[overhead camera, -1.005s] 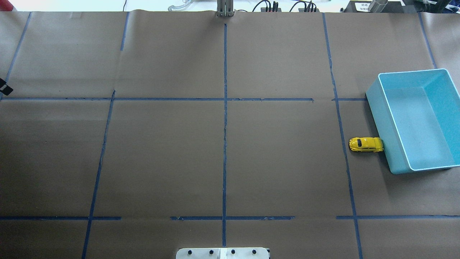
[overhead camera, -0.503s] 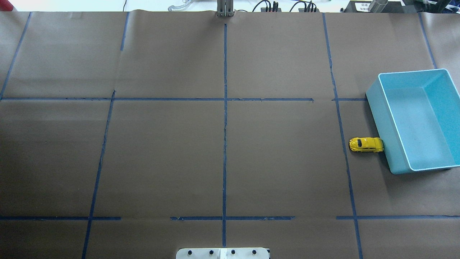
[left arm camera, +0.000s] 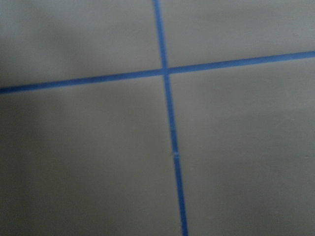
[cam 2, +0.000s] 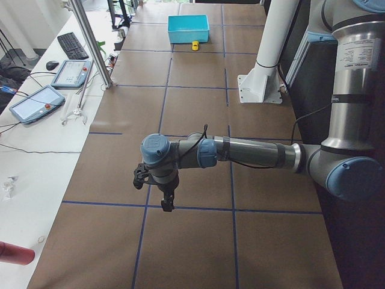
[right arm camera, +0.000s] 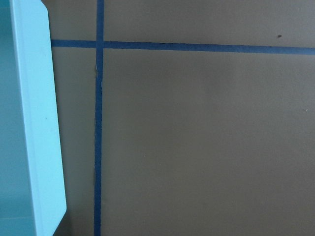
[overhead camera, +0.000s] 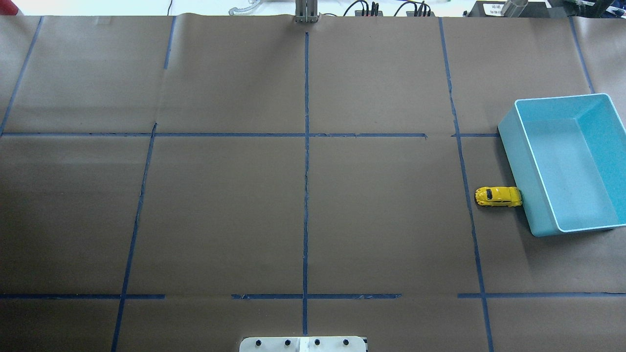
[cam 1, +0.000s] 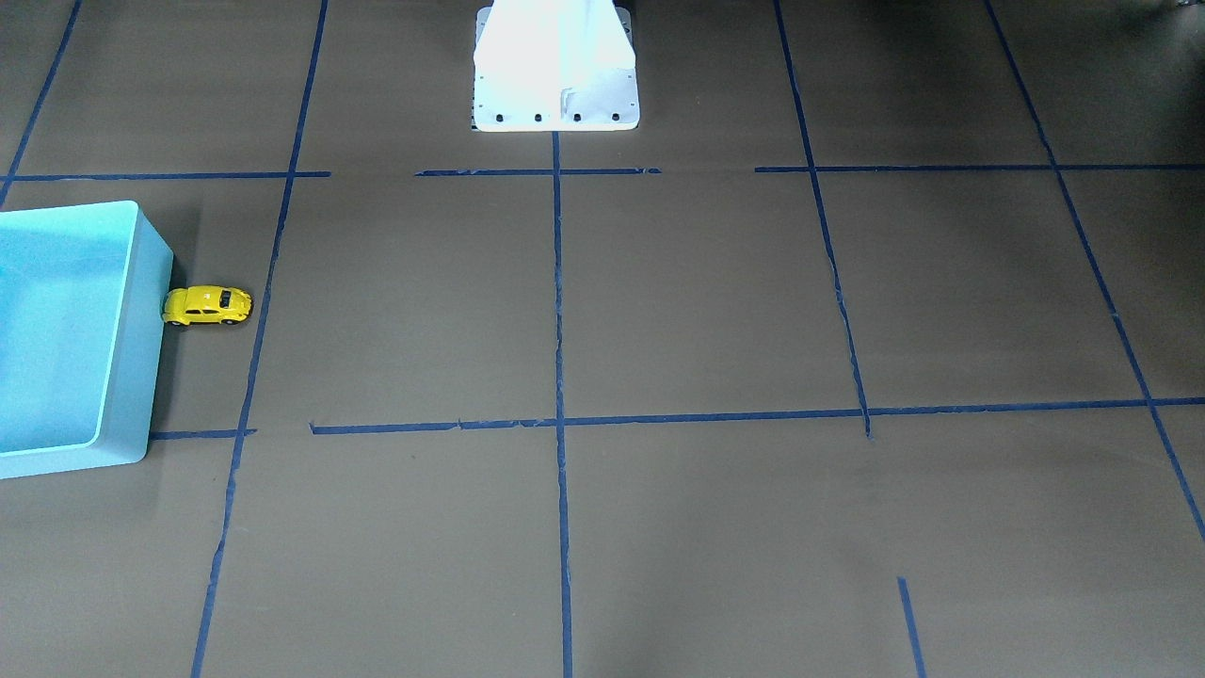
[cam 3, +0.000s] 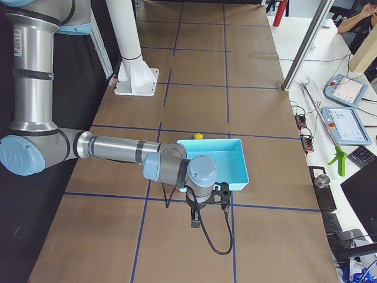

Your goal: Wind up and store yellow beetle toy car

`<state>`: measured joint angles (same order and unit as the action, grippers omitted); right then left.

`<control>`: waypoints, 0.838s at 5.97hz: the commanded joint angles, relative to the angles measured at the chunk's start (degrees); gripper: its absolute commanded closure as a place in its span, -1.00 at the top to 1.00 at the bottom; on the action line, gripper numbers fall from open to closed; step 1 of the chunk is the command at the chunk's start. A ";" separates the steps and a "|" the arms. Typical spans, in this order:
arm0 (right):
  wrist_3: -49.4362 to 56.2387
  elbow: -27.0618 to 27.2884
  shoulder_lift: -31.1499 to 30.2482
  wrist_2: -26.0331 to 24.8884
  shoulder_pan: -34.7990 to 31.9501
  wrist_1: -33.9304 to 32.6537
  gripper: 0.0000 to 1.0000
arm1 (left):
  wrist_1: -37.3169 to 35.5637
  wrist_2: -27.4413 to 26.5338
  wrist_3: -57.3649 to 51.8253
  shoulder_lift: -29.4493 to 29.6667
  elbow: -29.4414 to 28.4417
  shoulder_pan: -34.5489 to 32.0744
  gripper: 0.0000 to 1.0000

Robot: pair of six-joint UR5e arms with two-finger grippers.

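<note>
Two things lay on the brown paper (overhead camera: 220, 210) that covered the table: the yellow beetle toy car (overhead camera: 498, 196) and a light blue bin (overhead camera: 519, 161). The car stood on its wheels outside the bin, one end up against the bin's long outer wall, on the robot's right side of the table. Nothing lay on the car or on the paper before it. Blue tape lines (overhead camera: 306, 146) cut the paper into squares, and the white base mount (cam 1: 555, 66) stood at the robot's edge. On a side table in the exterior left view lay two tablets (cam 2: 36, 102) and a keyboard (cam 2: 72, 43).

The left arm reached level over the table with its wrist bent down, and the left gripper (cam 2: 167, 201) hung over a tape crossing, well apart from the car. The right arm reached out level too, and the right gripper (cam 3: 195, 221) pointed down just beside the bin's other long side, a black cable (cam 3: 215, 242) looping below it. Whether either gripper's jaws stood wide or narrow could not be told from these side views.
</note>
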<state>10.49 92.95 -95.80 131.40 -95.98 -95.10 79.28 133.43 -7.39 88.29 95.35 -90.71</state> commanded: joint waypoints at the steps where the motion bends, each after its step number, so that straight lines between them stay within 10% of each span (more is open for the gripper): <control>1: -0.03 -0.05 0.00 0.00 0.00 0.00 1.00 | 1.74 0.17 0.01 -1.71 -0.26 -0.79 1.00; 5: -0.03 -0.05 0.00 0.00 0.00 0.00 1.00 | 3.16 2.89 0.18 -4.44 0.19 -0.70 1.00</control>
<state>10.46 92.90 -95.80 131.40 -95.98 -95.10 82.39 135.38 -7.22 84.26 95.56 -91.48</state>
